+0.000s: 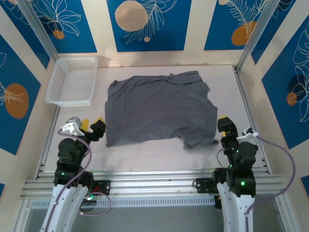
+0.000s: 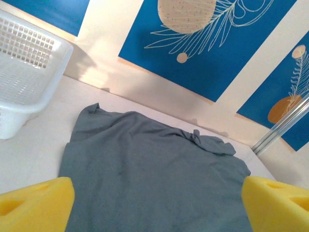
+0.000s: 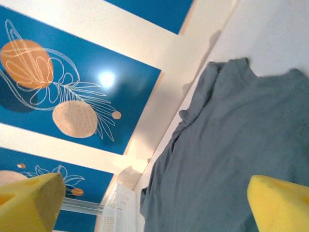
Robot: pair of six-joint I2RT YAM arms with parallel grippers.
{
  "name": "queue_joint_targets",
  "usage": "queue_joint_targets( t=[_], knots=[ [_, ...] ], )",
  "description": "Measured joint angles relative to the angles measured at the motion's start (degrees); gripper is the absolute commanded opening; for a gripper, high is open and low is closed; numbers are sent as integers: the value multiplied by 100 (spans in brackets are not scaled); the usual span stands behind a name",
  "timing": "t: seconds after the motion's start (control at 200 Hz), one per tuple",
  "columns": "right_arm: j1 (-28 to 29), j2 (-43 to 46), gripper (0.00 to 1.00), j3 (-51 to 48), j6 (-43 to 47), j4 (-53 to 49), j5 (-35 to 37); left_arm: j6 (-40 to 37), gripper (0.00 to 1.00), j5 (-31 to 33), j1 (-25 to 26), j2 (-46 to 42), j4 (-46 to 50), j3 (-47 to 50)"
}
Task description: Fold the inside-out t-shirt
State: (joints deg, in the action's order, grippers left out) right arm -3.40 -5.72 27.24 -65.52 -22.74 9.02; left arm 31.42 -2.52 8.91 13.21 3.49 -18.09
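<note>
The inside-out t-shirt (image 1: pixel 159 108) is plain slate grey and lies spread nearly flat in the middle of the table, with a few wrinkles along its far edge. My left gripper (image 1: pixel 92 124) is raised by the shirt's near left corner, open. In the left wrist view the t-shirt (image 2: pixel 154 164) stretches ahead of the open gripper (image 2: pixel 157 205), with nothing between its yellow fingertips (image 2: pixel 36 203). My right gripper (image 1: pixel 225 124) is raised by the shirt's near right edge. In the right wrist view that gripper (image 3: pixel 154 205) is open and empty, with the t-shirt (image 3: pixel 231 145) beyond it.
A white mesh basket (image 1: pixel 72 81) stands at the far left corner of the table, left of the shirt; it also shows as the basket (image 2: pixel 24 63) in the left wrist view. Blue patterned walls and metal posts (image 1: pixel 251 34) enclose the table.
</note>
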Motion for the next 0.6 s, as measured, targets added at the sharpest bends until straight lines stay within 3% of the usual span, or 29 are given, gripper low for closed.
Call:
queue_joint_targets(
  t=[0.08,0.175,0.31,0.36,0.415,0.5,0.6],
  knots=[
    [2,-828,99,321,376,442,-42,-24,91,-164,0,599,-20,-111],
    [15,-1902,99,649,925,1091,-243,-74,89,-365,46,1965,-35,-599],
    [127,-4096,99,1569,1733,1233,-828,-286,60,-291,264,4350,310,-2140],
    [190,-5069,100,2188,1991,1071,-1069,-295,44,-197,339,5294,461,-2852],
    [280,-6118,88,2802,2275,960,-1235,-328,28,-92,378,6273,623,-3563],
    [343,-7331,57,3348,2579,848,-1408,-138,8,74,393,7460,809,-4323],
    [354,-8526,27,3818,2712,549,-1537,28,0,278,400,8605,1207,-5130]
  ],
)
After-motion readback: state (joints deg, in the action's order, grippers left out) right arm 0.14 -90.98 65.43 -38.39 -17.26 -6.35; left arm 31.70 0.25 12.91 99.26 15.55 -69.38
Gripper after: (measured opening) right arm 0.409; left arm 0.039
